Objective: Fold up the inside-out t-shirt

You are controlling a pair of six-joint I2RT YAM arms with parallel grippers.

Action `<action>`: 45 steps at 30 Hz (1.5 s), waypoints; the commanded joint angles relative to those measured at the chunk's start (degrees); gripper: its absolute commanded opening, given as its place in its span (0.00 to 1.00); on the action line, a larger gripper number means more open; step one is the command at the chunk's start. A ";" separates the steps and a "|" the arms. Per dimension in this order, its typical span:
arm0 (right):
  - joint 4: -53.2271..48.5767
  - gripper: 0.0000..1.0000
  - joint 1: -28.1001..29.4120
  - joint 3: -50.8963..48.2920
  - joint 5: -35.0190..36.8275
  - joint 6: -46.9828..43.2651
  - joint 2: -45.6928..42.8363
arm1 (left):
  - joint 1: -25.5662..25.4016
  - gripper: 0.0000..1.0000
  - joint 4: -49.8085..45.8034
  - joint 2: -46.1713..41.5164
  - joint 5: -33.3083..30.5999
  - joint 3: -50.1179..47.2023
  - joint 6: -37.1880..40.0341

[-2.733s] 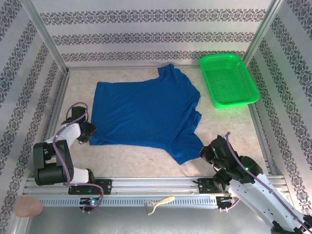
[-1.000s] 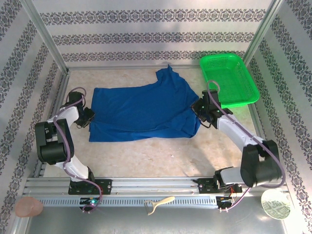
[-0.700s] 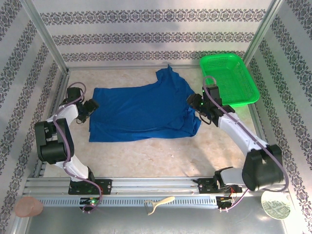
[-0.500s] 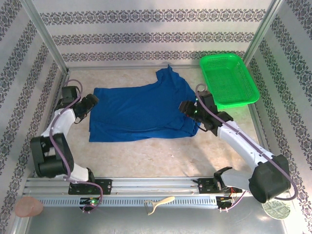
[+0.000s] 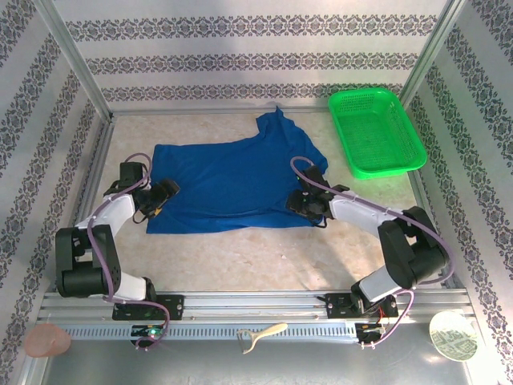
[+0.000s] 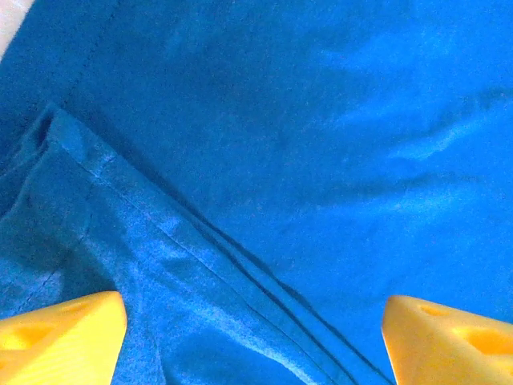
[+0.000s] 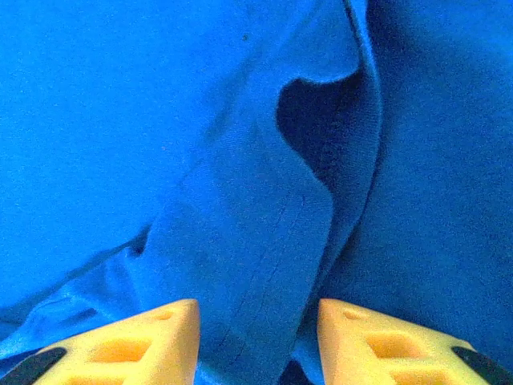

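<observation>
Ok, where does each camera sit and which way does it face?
Top external: above and behind the arm bases, looking down at the royal-blue cloth t-shirt; left gripper and right gripper show.
Left wrist: on the left arm, facing down at a stitched shirt hem; its yellow fingertips show.
Right wrist: close over a shirt fold; its yellow fingertips show.
All share the shirt.

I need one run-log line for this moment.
t-shirt: spread flat, near edge folded over | left gripper: open, over left edge | right gripper: at right edge, cloth fold between jaws, grip unclear

T-shirt lies left of the basket.
</observation>
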 commanded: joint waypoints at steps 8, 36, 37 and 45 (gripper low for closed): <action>2.04 0.00 0.36 3.58 -1.39 0.33 1.11 | -0.19 0.83 3.19 3.08 0.15 -0.50 0.81; 1.66 0.47 -14.59 -7.45 1.10 2.91 -17.09 | -0.38 0.84 -3.98 -1.42 3.72 3.99 3.02; 2.56 0.45 -15.81 -10.04 1.21 3.69 -18.48 | -0.38 0.84 -4.01 -1.83 3.93 3.48 3.03; 9.98 0.46 -17.20 -9.46 -3.41 4.53 -8.18 | -0.49 0.84 -1.24 2.76 4.72 2.44 2.76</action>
